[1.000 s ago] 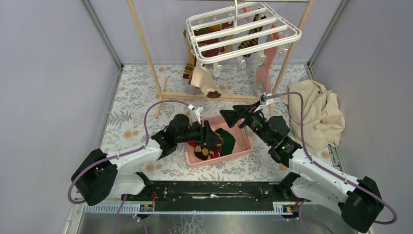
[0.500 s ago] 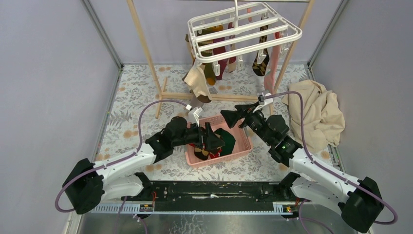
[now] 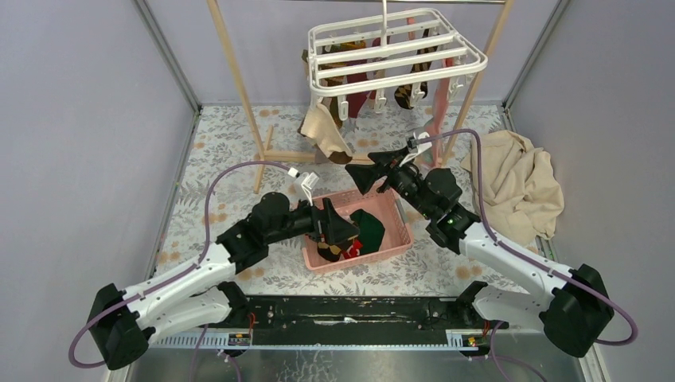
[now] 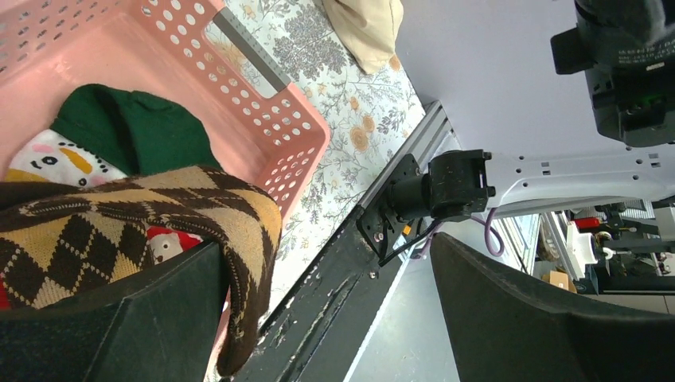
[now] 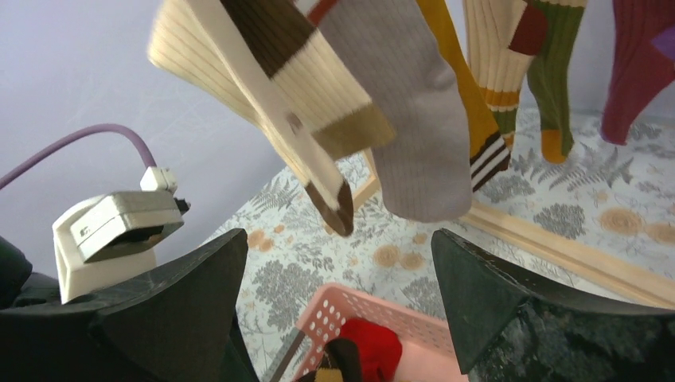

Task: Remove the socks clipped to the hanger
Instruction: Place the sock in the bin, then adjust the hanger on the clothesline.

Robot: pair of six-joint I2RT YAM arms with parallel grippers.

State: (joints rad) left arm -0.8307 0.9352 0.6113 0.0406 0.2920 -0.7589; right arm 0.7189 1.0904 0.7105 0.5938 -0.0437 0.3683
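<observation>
Several socks (image 3: 322,131): clipped under the hanger (image 3: 394,48), hanging above the far side of the counter (image 3: 215,159), within the wooden frame (image 3: 239,72).
Left tool (image 3: 341,227): fingers spread wide, gripping nothing, over the pink basket (image 3: 398,237).
Argyle sock (image 4: 159,231): above the basket, hanging at the left tool — possibly touching one finger.
Right tool (image 3: 364,177): wide open, empty — just below a grey sock (image 5: 414,119).

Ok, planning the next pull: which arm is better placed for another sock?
Right: the right gripper, open, sits just below the hanging socks; the left gripper is low over the basket.
</observation>
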